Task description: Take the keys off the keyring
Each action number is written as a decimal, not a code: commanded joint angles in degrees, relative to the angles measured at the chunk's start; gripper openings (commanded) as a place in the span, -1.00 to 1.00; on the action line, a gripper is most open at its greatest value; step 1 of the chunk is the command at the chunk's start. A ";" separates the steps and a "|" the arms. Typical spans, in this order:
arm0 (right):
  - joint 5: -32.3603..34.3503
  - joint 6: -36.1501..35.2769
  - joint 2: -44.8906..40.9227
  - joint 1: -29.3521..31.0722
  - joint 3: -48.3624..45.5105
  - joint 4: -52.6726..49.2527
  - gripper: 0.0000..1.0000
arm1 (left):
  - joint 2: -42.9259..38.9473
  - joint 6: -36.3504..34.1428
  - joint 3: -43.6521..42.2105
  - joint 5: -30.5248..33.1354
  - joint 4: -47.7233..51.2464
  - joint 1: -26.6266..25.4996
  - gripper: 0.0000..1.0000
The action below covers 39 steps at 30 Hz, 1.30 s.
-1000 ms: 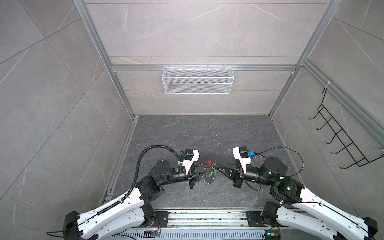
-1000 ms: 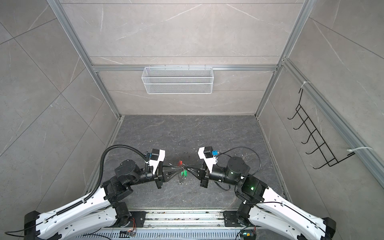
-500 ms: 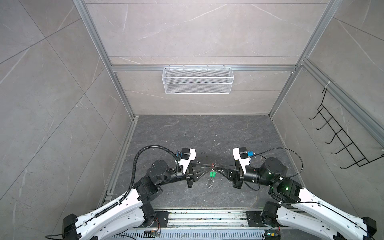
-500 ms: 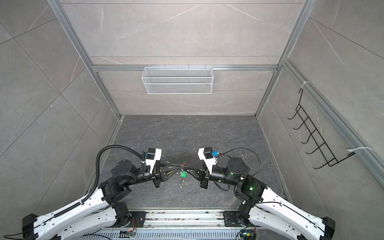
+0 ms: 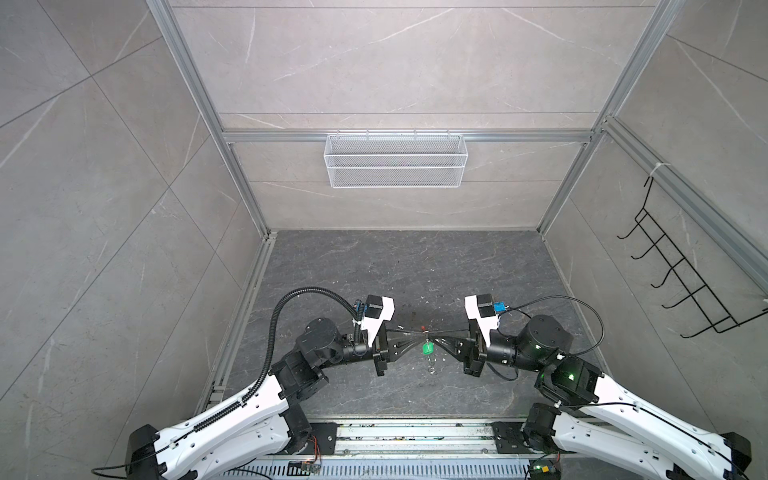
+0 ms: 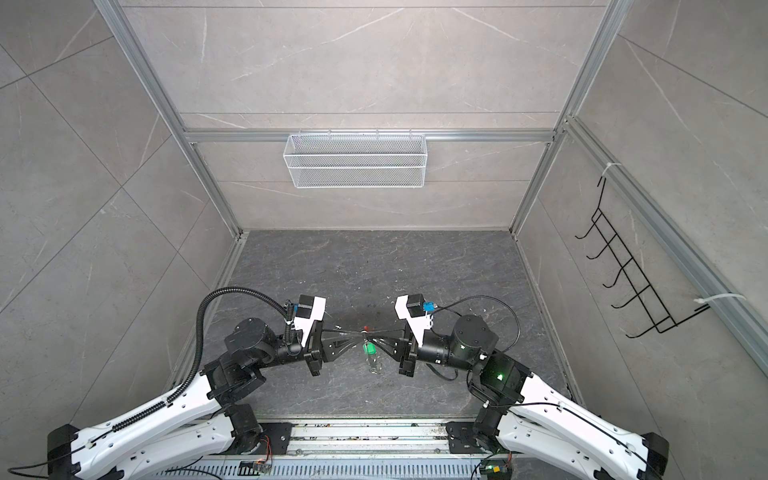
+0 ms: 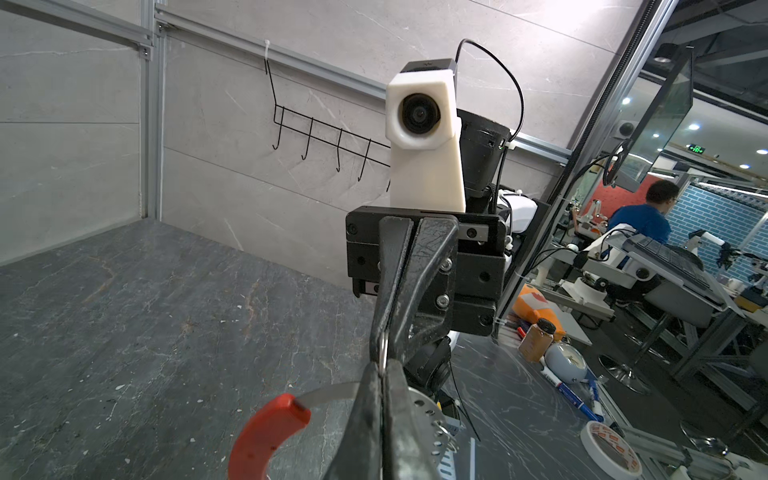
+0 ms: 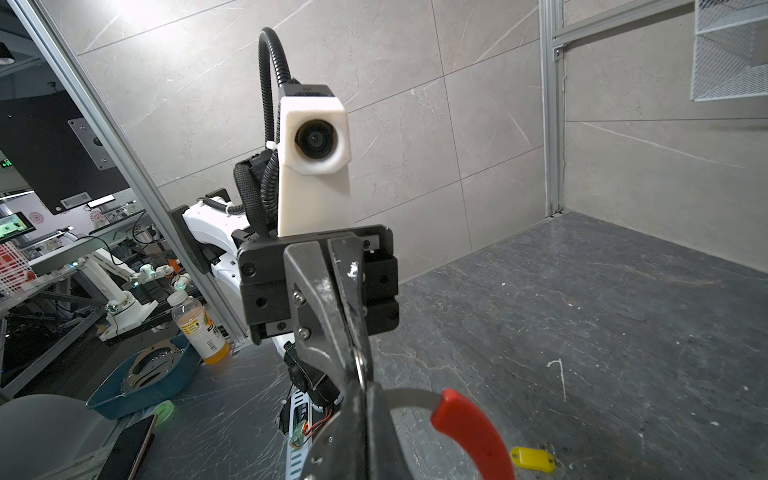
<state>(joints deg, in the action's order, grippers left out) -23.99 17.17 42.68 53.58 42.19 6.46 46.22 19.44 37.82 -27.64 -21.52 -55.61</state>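
The left tool [image 5: 415, 338] reaches in level above the surface [image 5: 395, 270], close to its front edge and about midway between the left and right edges. In the left wrist view its fingers are pressed together on the thin wire of the keyring [image 7: 332, 390].

The keyring is held up clear of the surface between the 2 tools. Its red sleeve [image 7: 266, 436] is on the arc just beside both grips. In both top views little of the hoop shows apart from that red spot.

The mint-green key [image 5: 427, 349] dangles just below where the 2 tips meet, seemingly from the keyring. Its metal blade points down toward the surface.

The right tool [image 5: 437, 338] comes in from the opposite side, its tip almost touching the left one. In the right wrist view it is clamped tight on the same wire.

The yellow key [image 8: 532, 459] lies flat on the surface, apart from the keyring. Only the right wrist view shows it.
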 commanded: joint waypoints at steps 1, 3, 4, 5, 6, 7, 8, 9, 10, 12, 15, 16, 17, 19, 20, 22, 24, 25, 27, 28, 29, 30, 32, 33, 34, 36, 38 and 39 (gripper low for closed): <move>1.46 1.73 -0.48 -0.11 -0.72 1.17 -1.00 | -0.84 0.41 2.43 -0.39 -2.40 0.07 -1.00; 1.96 1.82 -0.83 -0.06 -0.54 0.10 -0.90 | -1.14 0.51 3.33 0.76 -0.20 0.07 -1.00; 2.36 1.89 -1.12 -0.08 -0.38 -0.71 -0.78 | -1.29 0.58 3.83 1.18 1.14 0.07 -1.00; 3.07 1.90 -1.50 -0.11 -0.29 -1.77 -0.62 | -1.57 0.71 4.81 2.04 3.40 0.07 -1.00; 4.25 1.90 -2.17 -0.06 -0.24 -2.99 -0.46 | -1.70 0.98 5.82 2.71 5.74 0.07 -1.00; 5.44 1.82 -2.96 -0.14 -0.29 -4.09 -0.37 | -1.83 1.18 6.62 3.14 7.61 0.07 -1.00; 6.75 1.82 -3.94 -0.08 -0.53 -5.23 -0.29 | -2.02 1.81 7.74 4.07 10.13 0.07 -1.00; 7.89 1.69 -4.89 -0.14 -0.83 -6.20 -0.23 | -2.01 2.64 9.13 5.61 13.10 0.07 -1.00; 8.85 1.64 -5.80 -0.11 -1.05 -6.81 -0.18 | -1.86 3.12 10.53 7.00 15.96 0.09 -1.00; 10.97 1.97 -7.16 -0.09 -1.79 -8.15 -0.12 | -1.06 4.46 14.42 9.99 23.18 0.07 -1.00; 13.41 2.43 -8.14 -0.13 -2.51 -9.88 -0.09 | 1.77 5.50 20.10 10.87 32.29 0.07 -1.00; 13.73 2.46 -8.31 -0.10 -2.58 -10.25 -0.08 | 2.67 5.96 21.70 11.39 34.75 0.09 -1.00; 13.79 2.43 -8.40 -0.10 -2.44 -10.64 -0.06 | 3.82 6.11 23.56 11.76 38.10 0.07 -1.00; 14.26 2.06 -8.06 -0.13 -1.67 -12.20 -0.05 | 5.64 6.44 26.84 12.70 43.24 0.09 -1.00; 14.38 1.78 -7.80 -0.13 -1.10 -13.11 -0.05 | 6.70 6.68 28.43 13.24 45.63 0.06 -1.00; 15.06 1.15 -7.20 -0.08 -0.23 -14.68 -0.06 | 8.59 6.82 31.27 13.57 49.69 0.07 -1.00; 15.66 0.43 -6.71 -0.07 -0.01 -15.24 -0.05 | 10.13 6.86 33.24 12.86 52.02 -0.09 -1.00; 16.13 0.17 -6.55 -0.08 -0.09 -15.32 -0.06 | 10.52 6.99 33.51 12.71 52.32 -0.18 -1.00; 16.08 -0.21 -5.83 -0.11 -0.10 -15.35 -0.09 | 11.12 6.93 34.18 12.83 52.83 -0.45 -1.00; 15.49 -0.52 -5.43 -0.06 -0.10 -15.21 -0.10 | 11.32 6.95 34.41 13.00 53.08 -0.46 -1.00; 14.81 -0.85 -4.96 -0.11 -0.01 -15.25 -0.11 | 11.66 6.97 34.82 13.44 53.40 -0.63 -1.00; 14.16 -1.15 -4.46 -0.10 0.07 -15.16 -0.11 | 11.86 6.91 35.15 13.70 53.66 -0.80 -1.00; 13.67 -1.67 -3.89 -0.13 0.12 -15.16 -0.11 | 12.43 6.82 35.84 14.86 54.26 -1.43 -1.00; 13.87 -1.74 -3.83 -0.08 0.05 -15.01 -0.11 | 12.85 6.69 36.41 15.60 54.97 -1.80 -1.00; 14.18 -1.79 -3.83 -0.09 -0.07 -14.73 -0.11 | 13.29 6.65 36.97 16.18 55.53 -2.17 -1.00; 14.68 -2.18 -3.57 -0.06 -0.14 -14.54 -0.10 | 14.46 6.51 38.33 17.90 57.10 -3.23 -1.00; 14.77 -2.40 -2.93 -0.13 0.03 -14.29 -0.10 | 15.38 6.31 39.28 19.31 58.14 -4.39 -1.00; 14.64 -2.53 -2.47 -0.06 0.09 -14.12 -0.11 | 15.79 6.23 39.58 19.59 58.26 -4.79 -1.00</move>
<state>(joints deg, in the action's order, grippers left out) -9.39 16.21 39.46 53.58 40.75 -8.32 61.21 25.78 74.85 -10.59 35.53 -59.27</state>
